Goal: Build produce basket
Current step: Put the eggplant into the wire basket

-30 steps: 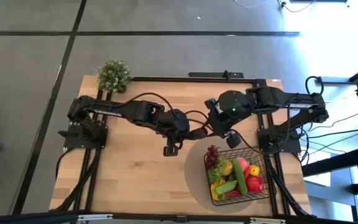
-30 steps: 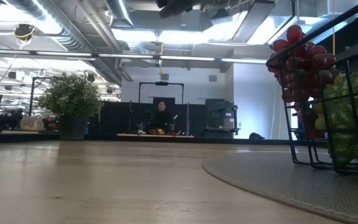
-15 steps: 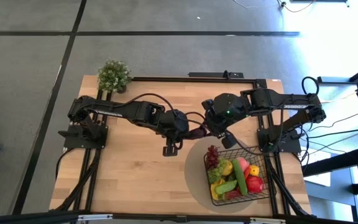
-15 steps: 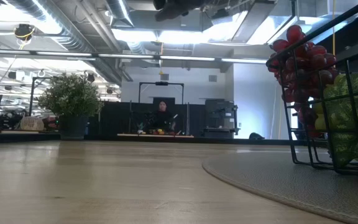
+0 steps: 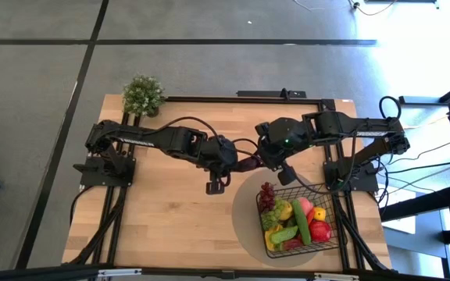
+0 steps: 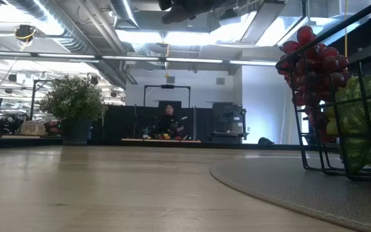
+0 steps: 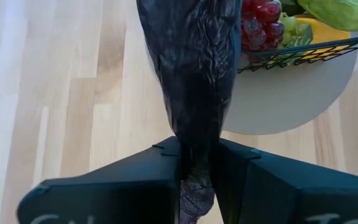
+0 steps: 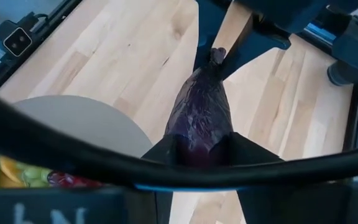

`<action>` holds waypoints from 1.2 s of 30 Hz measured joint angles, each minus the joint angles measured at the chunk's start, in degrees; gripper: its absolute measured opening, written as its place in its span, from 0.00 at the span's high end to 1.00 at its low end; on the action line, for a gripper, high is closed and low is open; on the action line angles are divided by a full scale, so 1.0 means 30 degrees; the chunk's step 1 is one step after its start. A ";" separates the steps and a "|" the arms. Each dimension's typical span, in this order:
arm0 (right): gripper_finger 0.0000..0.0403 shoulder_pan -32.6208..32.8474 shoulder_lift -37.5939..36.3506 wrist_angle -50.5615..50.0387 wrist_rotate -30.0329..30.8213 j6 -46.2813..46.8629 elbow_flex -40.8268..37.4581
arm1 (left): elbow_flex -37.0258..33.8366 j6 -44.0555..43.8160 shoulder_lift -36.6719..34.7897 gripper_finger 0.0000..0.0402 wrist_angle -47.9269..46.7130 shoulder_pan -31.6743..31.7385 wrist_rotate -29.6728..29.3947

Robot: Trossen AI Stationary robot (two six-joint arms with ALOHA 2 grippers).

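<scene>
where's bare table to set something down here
Bare wood spans the table's near-left part, from the left gripper toward the potted plant. Crowded: the basket on its round mat, and above it both grippers, right gripper included, on the eggplant.

one basket, one eggplant, one plant

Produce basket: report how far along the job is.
Done: the basket on its round mat already holds grapes, cucumber and other produce. In hand: the eggplant is gripped by both the left gripper and right gripper, mid-handover. Left: dropping it in.
</scene>
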 joint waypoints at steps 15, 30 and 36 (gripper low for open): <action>0.68 0.0007 0.0029 -0.0348 0.1033 -0.0007 -0.0007 | 0.0000 -0.0017 0.0000 0.92 0.0015 0.0007 -0.0150; 0.69 -0.0007 0.0087 -0.0370 0.1106 -0.0016 -0.0073 | 0.0073 -0.0114 -0.0058 0.71 0.0313 0.0000 -0.0092; 0.69 -0.0007 0.0087 -0.0311 0.1098 -0.0037 -0.0073 | 0.0073 -0.0129 -0.0058 0.71 0.0151 0.0000 -0.0099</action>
